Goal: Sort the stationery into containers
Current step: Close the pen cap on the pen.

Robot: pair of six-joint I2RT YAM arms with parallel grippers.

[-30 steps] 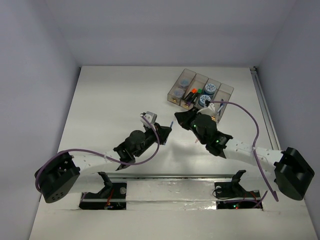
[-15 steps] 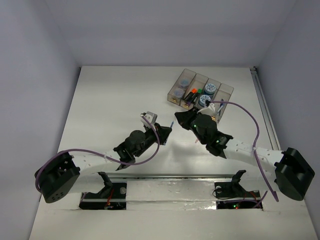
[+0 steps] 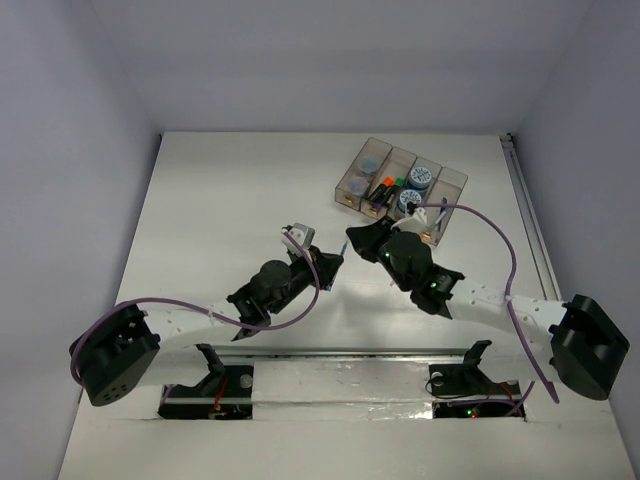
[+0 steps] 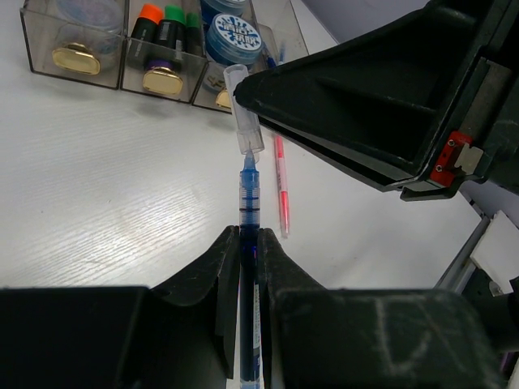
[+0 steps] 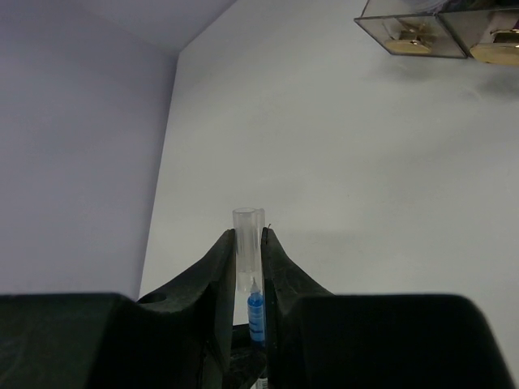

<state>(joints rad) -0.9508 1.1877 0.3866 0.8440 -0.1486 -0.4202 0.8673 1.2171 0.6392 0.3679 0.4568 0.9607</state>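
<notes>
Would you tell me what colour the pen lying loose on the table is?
The loose pen is pinkish red; the left wrist view shows it best.

Bright, even overhead light; soft shadows on white table [image 3: 220, 200]; near fingers [image 4: 203, 275] dark.

You have four bins [image 3: 452, 181] joined in one row. You can count at least two blue pens [image 4: 247, 207] and one red pen [image 4: 280, 182]. There is one clear cap [image 4: 242, 109]. Two rolls [image 3: 421, 177] show from above. Of the markers [image 4: 149, 14], you can make out one orange-capped and one green-capped; any others are unclear.
</notes>
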